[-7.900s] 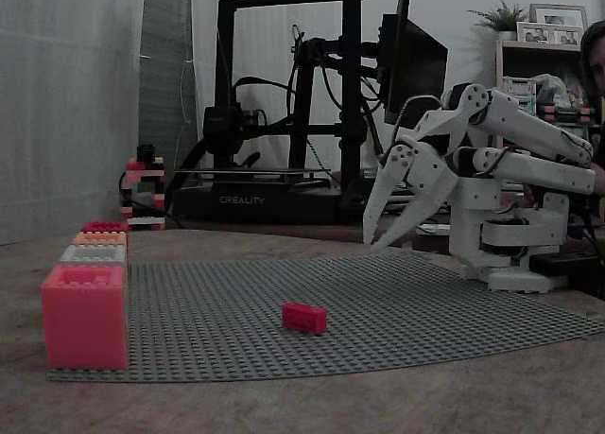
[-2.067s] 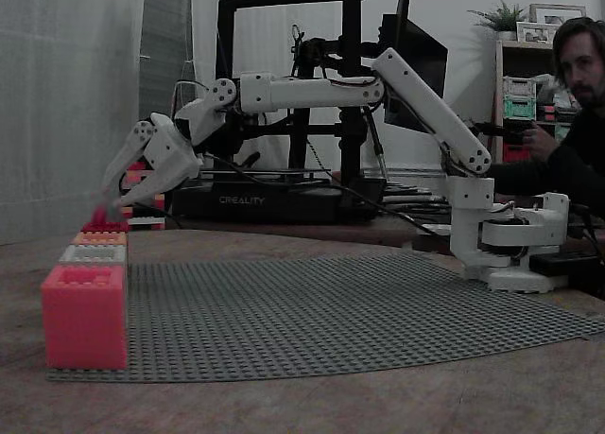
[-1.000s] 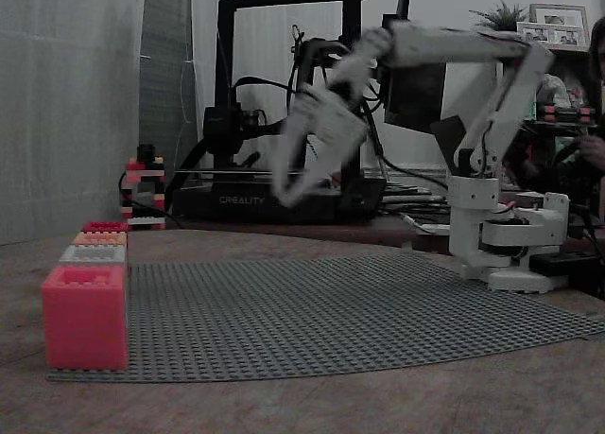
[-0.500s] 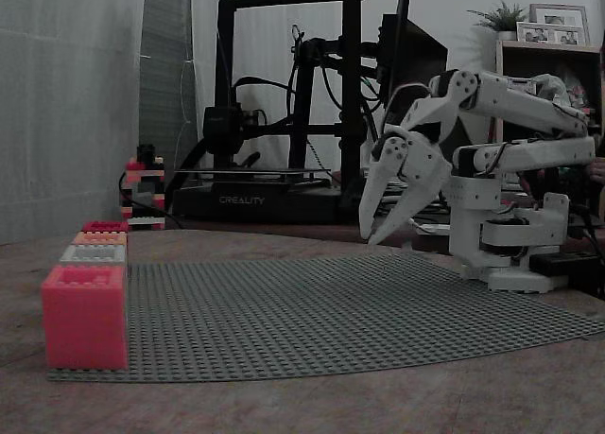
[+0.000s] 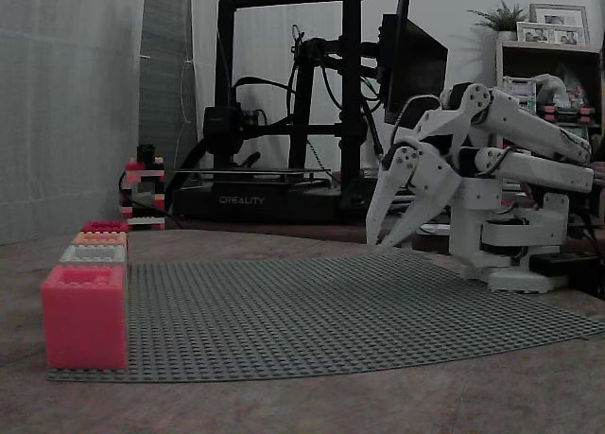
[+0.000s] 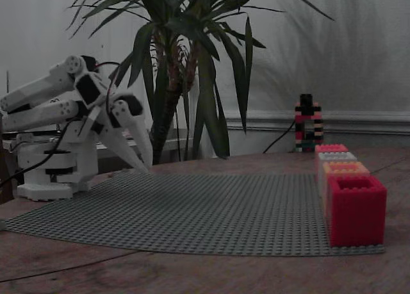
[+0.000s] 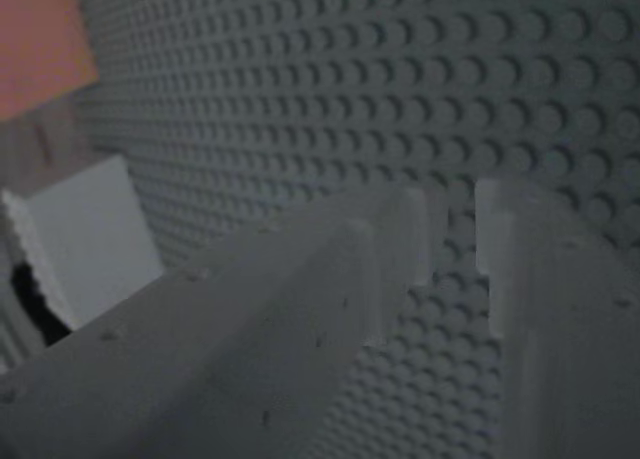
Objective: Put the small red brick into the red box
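In a fixed view, a row of four toy-brick boxes runs along the left edge of the grey studded baseplate (image 5: 321,302). The salmon-pink box (image 5: 83,316) stands nearest. A pale grey box (image 5: 93,254) and an orange box (image 5: 99,237) follow, and the red box (image 5: 104,226) is at the far end. Beyond the row is a small tower of mixed bricks (image 5: 142,190), with a black 3D printer (image 5: 288,103) behind the baseplate on the counter (image 5: 284,406).

At the right, the white arm (image 5: 510,160) is folded over its base. The gripper (image 5: 375,246) points down at the far edge of the baseplate, well apart from the boxes. Its fingers (image 5: 392,193) are closed and hold nothing.

The other fixed view looks from the opposite side. Here the gripper (image 6: 142,168) hangs at the left, a potted palm (image 6: 186,63) rises behind the middle, and the red box (image 6: 355,207) is nearest the camera at the right end of the baseplate (image 6: 192,211). Its walls hide the inside, so I cannot tell whether the small red brick lies in it.

In the wrist view, the fingers (image 7: 300,319) are closed on nothing — a narrow gap at the gripper (image 7: 455,239) shows bare studs of the baseplate (image 7: 400,79) through it.
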{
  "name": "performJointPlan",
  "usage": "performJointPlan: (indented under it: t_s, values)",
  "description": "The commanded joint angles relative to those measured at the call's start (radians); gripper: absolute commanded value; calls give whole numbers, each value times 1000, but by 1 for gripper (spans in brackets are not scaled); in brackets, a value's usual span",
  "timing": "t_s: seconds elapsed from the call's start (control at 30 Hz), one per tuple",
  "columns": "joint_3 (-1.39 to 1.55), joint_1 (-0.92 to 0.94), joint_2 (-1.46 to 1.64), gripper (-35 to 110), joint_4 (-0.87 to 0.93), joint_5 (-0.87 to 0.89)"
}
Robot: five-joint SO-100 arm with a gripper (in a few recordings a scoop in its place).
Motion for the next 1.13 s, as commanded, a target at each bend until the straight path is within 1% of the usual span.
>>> performJointPlan:
  t_s: [0.0,1.1]
  values:
    - [-3,-26,12,0,23,6]
    - [-5,-25,12,0,28,41]
